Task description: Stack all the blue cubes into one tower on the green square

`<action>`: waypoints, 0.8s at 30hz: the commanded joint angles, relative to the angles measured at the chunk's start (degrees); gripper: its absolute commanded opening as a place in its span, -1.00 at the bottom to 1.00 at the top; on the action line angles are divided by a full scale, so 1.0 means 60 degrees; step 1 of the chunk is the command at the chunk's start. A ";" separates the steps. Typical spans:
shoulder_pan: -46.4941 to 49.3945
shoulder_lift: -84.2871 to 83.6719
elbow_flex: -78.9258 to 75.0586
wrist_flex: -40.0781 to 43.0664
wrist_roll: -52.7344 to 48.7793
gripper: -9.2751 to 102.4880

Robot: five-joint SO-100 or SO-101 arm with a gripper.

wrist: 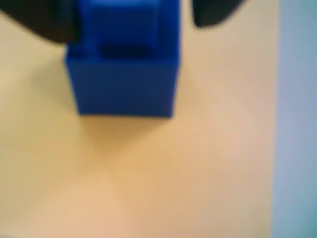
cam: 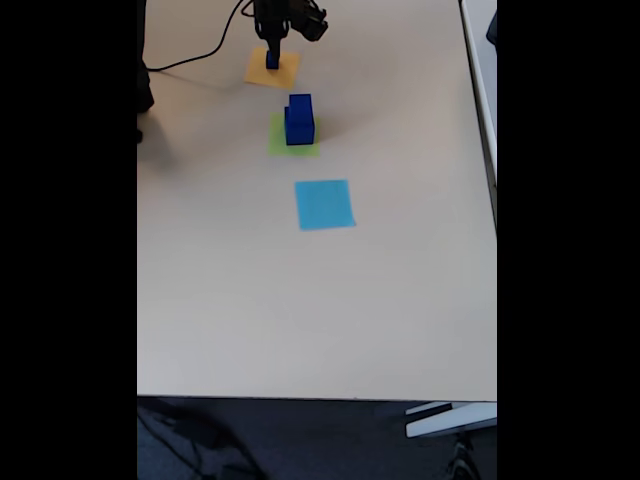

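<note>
Small blue cube (cam: 272, 60): at the top of the fixed view, on the orange-yellow square (cam: 285, 72), under the arm. In the blurred wrist view a blue block (wrist: 124, 89) fills the upper centre over the orange-yellow paper, with what looks like a raised blue part on top.

Blue tower (cam: 299, 120): two blue cubes, the smaller on the larger, standing on the green square (cam: 278, 143) just below the orange-yellow one in the fixed view.

Gripper (cam: 273, 48): comes down from the top edge onto the small cube. In the wrist view its two dark fingers (wrist: 213, 12) sit at the upper left and upper right, flanking the block. Whether they press on it or stand just clear cannot be told from the blur.

Handling, as judged: a rigid, light solid with flat, smooth faces; it should neither deform nor break, but it may slip or twist if pinched off-centre. Best hold is on two opposite side faces, about mid-height, fingers square to them.

Progress, as judged: tower partly built, this cube not yet on it.

Light-blue square (cam: 324, 204): bare, lower in the fixed view, well apart from the tower; it is out of sight in the wrist view.

Table (cam: 300, 300): pale, a black cable (cam: 205, 55) at the upper left.
</note>
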 commanded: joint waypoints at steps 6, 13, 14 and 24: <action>-0.0015 0.0278 0.0029 -0.0103 0.0059 -0.71; -0.0015 0.0293 0.0088 -0.0146 0.0044 -0.77; -0.0015 0.0293 0.0117 -0.0176 0.0044 -0.80; 0.0029 0.0396 0.0117 -0.0205 -0.0044 -0.83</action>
